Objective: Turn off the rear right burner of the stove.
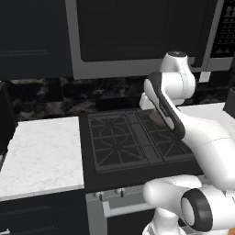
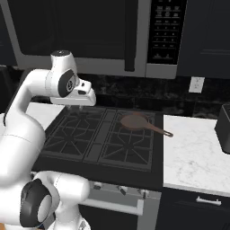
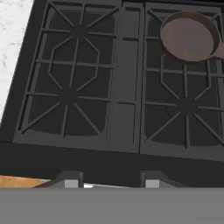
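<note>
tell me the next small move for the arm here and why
Probably lower the gripper toward the knobs on the stove front panel. The hand hangs high over the grates, looking down at the rear right burner, where a brown pan sits, and touches no knob.

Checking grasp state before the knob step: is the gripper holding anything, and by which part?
Nothing is held. The gripper hangs open above the stove, with the stove's plain black front edge between its fingertips. The pan sits untouched on the rear right burner.

Black stove (image 2: 96,155) with dark grates, rear right burner (image 2: 134,128) under a brown pan (image 2: 137,121)
</note>
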